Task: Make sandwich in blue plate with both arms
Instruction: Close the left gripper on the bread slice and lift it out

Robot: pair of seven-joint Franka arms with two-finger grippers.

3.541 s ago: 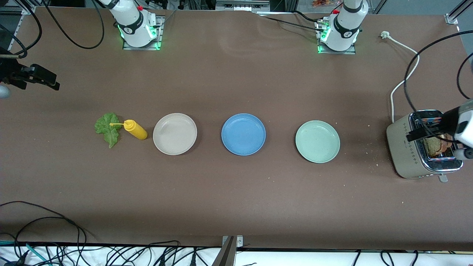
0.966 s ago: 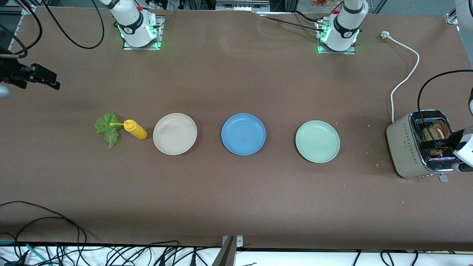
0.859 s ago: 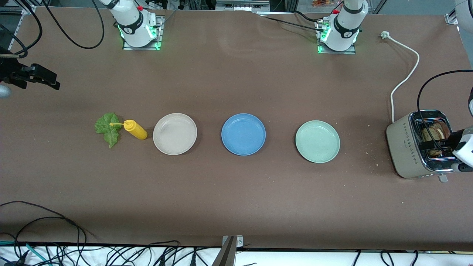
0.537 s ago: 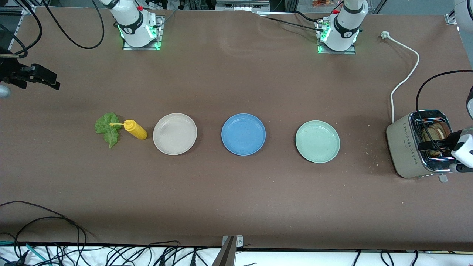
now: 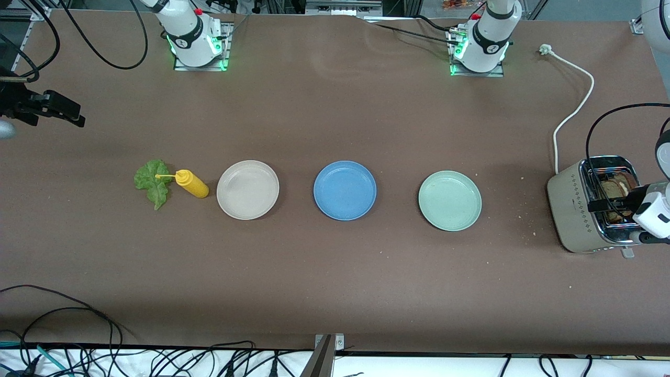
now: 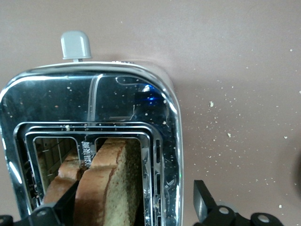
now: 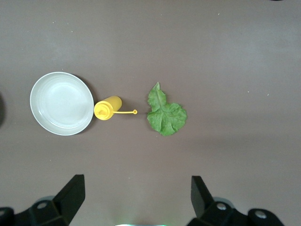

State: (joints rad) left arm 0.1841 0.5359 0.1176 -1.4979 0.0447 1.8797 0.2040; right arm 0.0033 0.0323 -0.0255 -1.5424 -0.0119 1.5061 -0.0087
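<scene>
The blue plate (image 5: 344, 189) lies bare at mid-table between a beige plate (image 5: 247, 189) and a pale green plate (image 5: 449, 200). Two brown bread slices (image 5: 615, 188) stand in the slots of a silver toaster (image 5: 573, 209) at the left arm's end. My left gripper (image 5: 610, 202) hangs open just over the toaster. In the left wrist view it (image 6: 127, 209) straddles the nearer bread slice (image 6: 108, 188) and the toaster's wall (image 6: 169, 141). The lettuce leaf (image 5: 152, 183) lies flat toward the right arm's end. My right gripper (image 5: 65, 111) waits open, high above the lettuce leaf (image 7: 164, 113).
A yellow squeeze bottle (image 5: 191, 184) lies on its side between the lettuce and the beige plate, its nozzle just short of the leaf. The toaster's white cord (image 5: 573, 107) runs toward the bases. Its lever (image 5: 628, 254) sticks out on the side facing the front camera. Crumbs dot the table near the toaster.
My left gripper has shifted slightly over the toaster, toward the front camera's side, staying open. The right arm has not moved.
</scene>
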